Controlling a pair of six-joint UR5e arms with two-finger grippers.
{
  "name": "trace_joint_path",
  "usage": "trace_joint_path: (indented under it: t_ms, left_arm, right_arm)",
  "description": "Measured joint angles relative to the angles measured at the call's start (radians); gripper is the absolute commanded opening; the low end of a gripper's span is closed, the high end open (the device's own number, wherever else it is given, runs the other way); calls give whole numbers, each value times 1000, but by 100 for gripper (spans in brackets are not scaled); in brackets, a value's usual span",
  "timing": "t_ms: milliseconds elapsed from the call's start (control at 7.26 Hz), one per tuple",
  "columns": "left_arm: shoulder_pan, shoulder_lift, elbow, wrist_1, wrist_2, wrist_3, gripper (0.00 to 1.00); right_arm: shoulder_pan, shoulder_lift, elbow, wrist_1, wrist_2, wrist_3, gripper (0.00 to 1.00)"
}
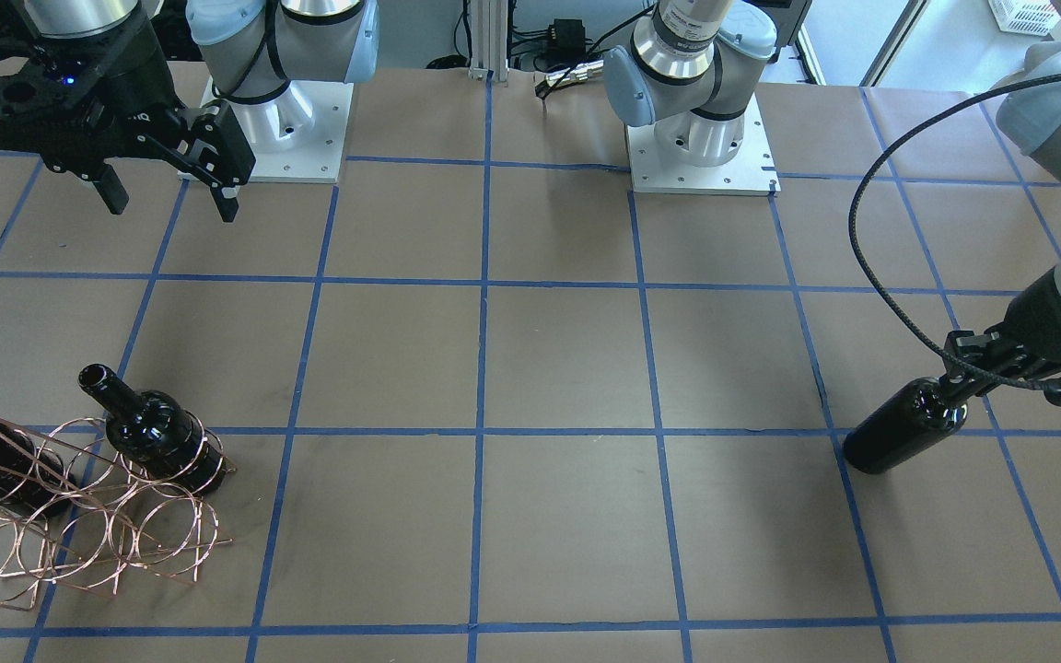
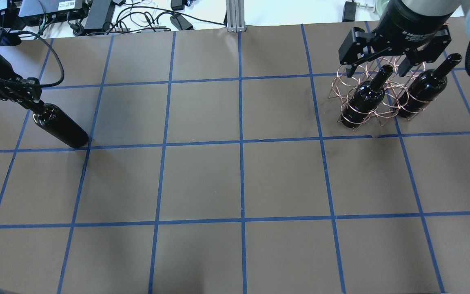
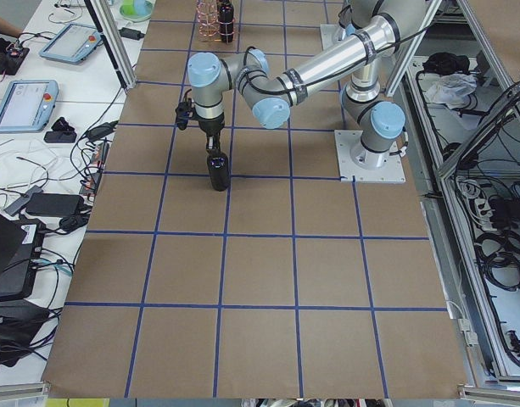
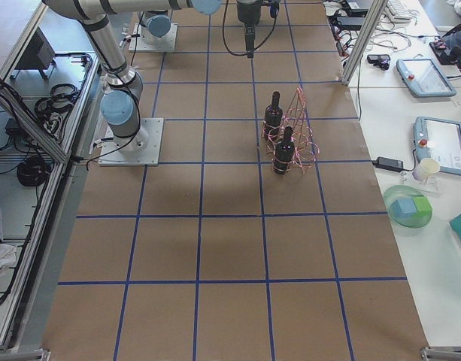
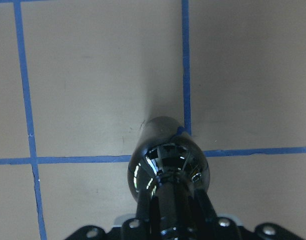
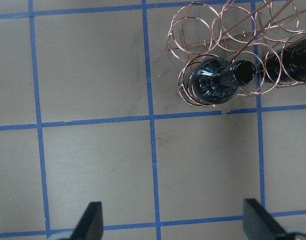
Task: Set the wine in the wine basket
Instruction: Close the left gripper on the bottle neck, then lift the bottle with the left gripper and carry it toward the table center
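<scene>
My left gripper (image 1: 954,387) is shut on the neck of a near-black wine bottle (image 1: 903,428). It holds the bottle upright at the table's left end, base at or just above the brown surface. It shows from above in the left wrist view (image 5: 167,165) and in the overhead view (image 2: 61,130). The copper wire wine basket (image 2: 343,81) stands far right. Two alike bottles (image 2: 365,98) (image 2: 422,90) sit in its hoops. My right gripper (image 1: 171,198) hangs open and empty high above the table near the basket (image 6: 192,42).
The two arm bases (image 1: 273,129) (image 1: 701,138) stand on white plates at the robot side. Cables and power bricks (image 2: 96,16) lie past the far edge. An aluminium post (image 2: 235,14) stands at the far middle. Blue tape grids the brown tabletop.
</scene>
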Motion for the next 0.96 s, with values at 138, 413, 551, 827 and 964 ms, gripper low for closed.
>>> trace_joint_path:
  t_ms: [138, 413, 551, 827, 964]
  left_arm:
    - [-17, 21, 2, -26, -1, -9, 0]
    - [-95, 98, -6, -129, -35, -105, 0]
    - [-151, 142, -20, -176, -68, -181, 0]
    - [-319, 231, -79, -223, -97, -337, 0]
    - [-427, 258, -106, -226, -99, -441, 0]
  right_arm:
    - [0, 0, 0, 0, -3, -2, 100]
    - [0, 0, 1, -4, -4, -8, 100]
    - [0, 1, 1, -5, -4, -8, 100]
    - [0, 2, 1, -7, -5, -5, 100]
    - [0, 3, 1, -6, -6, -4, 100]
